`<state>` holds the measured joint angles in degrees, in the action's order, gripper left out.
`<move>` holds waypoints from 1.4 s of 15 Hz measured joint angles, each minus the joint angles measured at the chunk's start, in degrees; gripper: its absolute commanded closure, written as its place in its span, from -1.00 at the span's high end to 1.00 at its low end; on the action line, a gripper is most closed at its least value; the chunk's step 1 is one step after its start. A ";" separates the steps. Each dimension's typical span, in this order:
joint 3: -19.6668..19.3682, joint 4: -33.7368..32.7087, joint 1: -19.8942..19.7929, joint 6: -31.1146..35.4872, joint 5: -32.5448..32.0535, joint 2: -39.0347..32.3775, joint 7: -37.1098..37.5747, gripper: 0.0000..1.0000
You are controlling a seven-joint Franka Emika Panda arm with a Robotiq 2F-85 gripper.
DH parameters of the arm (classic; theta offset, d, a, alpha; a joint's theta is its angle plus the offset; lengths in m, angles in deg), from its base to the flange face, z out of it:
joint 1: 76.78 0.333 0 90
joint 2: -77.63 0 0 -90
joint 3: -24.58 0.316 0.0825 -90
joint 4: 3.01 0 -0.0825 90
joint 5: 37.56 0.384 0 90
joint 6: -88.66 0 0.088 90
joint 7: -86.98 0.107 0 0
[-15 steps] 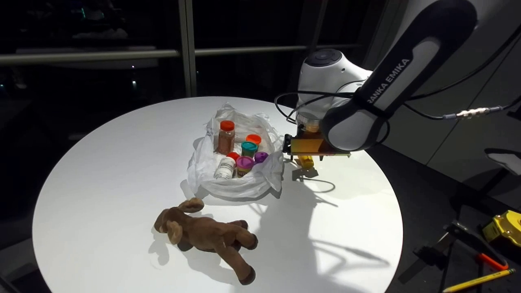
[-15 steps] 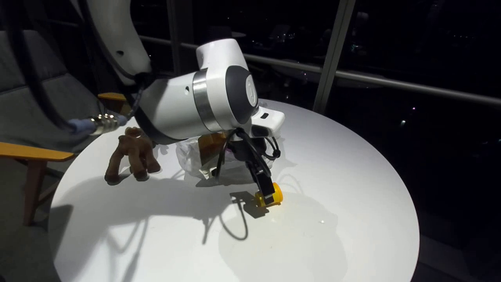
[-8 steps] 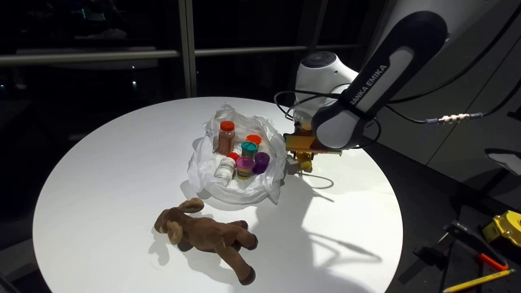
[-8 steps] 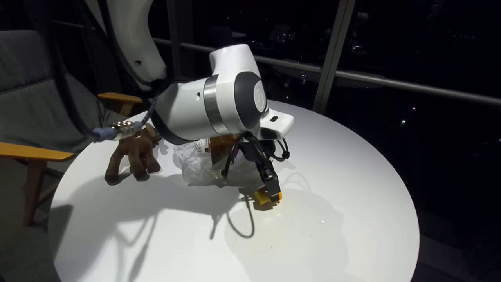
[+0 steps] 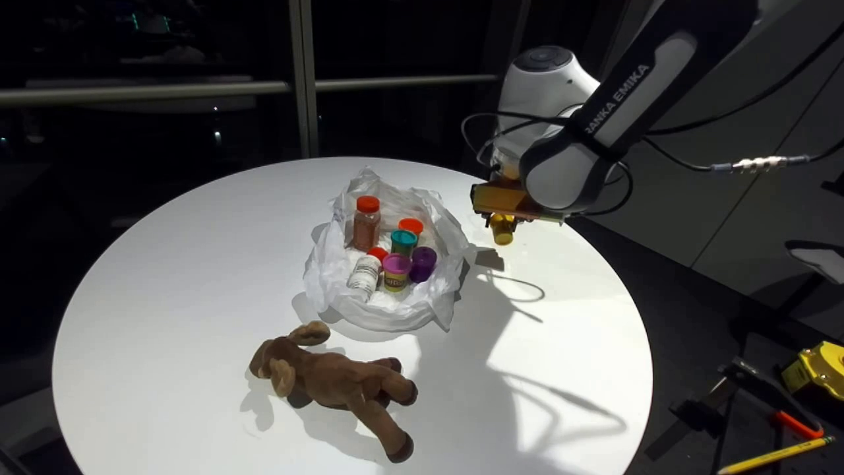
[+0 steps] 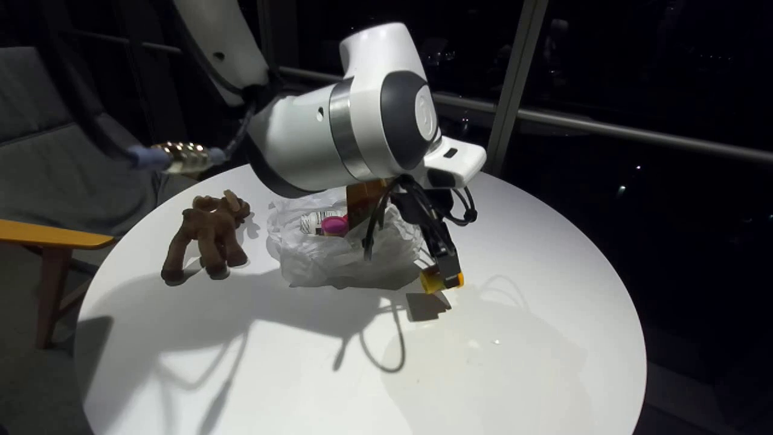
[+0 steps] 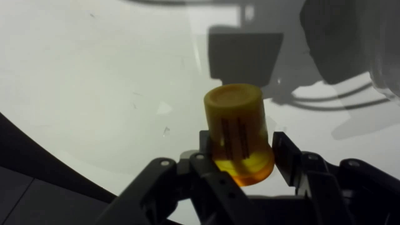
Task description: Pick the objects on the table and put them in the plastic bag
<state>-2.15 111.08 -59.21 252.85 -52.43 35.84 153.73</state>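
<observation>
My gripper [image 7: 243, 142] is shut on a yellow cup [image 7: 237, 128], its fingers on either side near the orange end. In both exterior views the cup hangs above the white table [image 5: 165, 297], its shadow apart from it. Beside it lies the open plastic bag [image 5: 382, 320], partly behind the arm in an exterior view [image 6: 344, 269]. Inside the bag are a red-lidded jar [image 5: 366, 227], a white bottle [image 5: 364, 274], a teal-lidded cup [image 5: 403, 243], a purple one [image 5: 422, 265], a magenta-lidded one [image 5: 396, 272] and an orange lid [image 5: 411, 225]. A brown plush animal [image 5: 333, 377] lies on the table outside the bag.
A chair with a wooden armrest [image 6: 54, 234] stands close to the table's edge. Off the table, a yellow tape measure [image 5: 817, 369] and a pencil [image 5: 775, 455] lie on a dark surface. Cables [image 5: 527, 119] loop around the wrist.
The gripper has closed on the yellow cup and lifted it off the table. The purple cup in the bag shows more of its side than a second ago. The plush animal has stayed put.
</observation>
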 measured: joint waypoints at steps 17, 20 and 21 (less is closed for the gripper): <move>-27.15 -1.12 51.65 15.65 14.23 -15.72 23.77 -0.46; -28.11 -3.44 52.27 14.94 20.14 -22.93 23.74 -0.46; -28.11 -4.04 51.76 14.33 20.85 -24.22 23.69 -0.46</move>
<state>-30.26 107.04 -7.45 267.18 -31.58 11.63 177.42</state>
